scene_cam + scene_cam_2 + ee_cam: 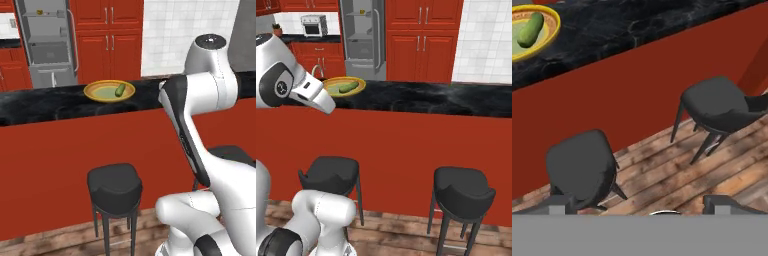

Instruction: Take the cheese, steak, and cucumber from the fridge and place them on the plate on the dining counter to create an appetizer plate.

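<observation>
With the cucumber already lying on the plate on the desk at upper left, my tool is spread and empty, so next I judge I must return to the fridge for cheese and steak.

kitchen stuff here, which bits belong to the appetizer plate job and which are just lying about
Job:
cucumber, lying on the plate
plate
dining counter
fridge, open
gripper, open, holding nothing

Lying about:
stools
toaster oven
</observation>
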Robot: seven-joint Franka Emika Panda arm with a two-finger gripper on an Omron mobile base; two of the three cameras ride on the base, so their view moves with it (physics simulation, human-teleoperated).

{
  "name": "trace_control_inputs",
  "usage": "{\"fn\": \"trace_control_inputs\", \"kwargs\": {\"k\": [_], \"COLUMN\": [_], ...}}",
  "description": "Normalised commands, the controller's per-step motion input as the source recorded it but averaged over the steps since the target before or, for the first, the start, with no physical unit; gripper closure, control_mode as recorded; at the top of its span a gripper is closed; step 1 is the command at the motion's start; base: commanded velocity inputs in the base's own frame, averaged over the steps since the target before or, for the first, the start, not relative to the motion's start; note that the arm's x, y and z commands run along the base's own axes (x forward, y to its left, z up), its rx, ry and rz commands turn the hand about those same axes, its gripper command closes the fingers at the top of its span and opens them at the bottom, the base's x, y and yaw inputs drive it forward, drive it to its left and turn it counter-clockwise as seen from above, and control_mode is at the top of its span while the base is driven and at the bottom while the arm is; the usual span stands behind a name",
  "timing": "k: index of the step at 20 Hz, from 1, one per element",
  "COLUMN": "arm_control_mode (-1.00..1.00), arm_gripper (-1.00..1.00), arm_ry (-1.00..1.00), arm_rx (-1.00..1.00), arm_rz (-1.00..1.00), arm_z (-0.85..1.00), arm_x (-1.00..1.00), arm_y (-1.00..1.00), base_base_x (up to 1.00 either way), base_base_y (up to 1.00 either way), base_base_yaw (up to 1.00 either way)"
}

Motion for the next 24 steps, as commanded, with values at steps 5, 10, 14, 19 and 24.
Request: {"fn": "trace_control_inputs", "kwargs": {"k": [5, 10, 14, 19, 24], "arm_control_mode": [1.0, 1.0, 1.0, 1.0, 1.0], "arm_gripper": [-1.0, -1.0, -1.0, -1.0, -1.0], "arm_ry": [0.0, 0.0, 0.0, 0.0, 0.0], "arm_rx": [0.0, 0.0, 0.0, 0.0, 0.0], "arm_rz": [0.0, 0.0, 0.0, 0.0, 0.0], "arm_z": [0.0, 0.0, 0.0, 0.0, 0.0], "arm_x": [0.0, 0.0, 0.0, 0.0, 0.0], "arm_y": [0.0, 0.0, 0.0, 0.0, 0.0], "base_base_x": [-1.0, -0.46, 0.0, 0.0, 0.03], "base_base_y": [-0.56, -1.0, -1.0, -1.0, -1.0], "base_base_yaw": [-0.21, -0.28, -0.19, -0.18, -0.19]}}
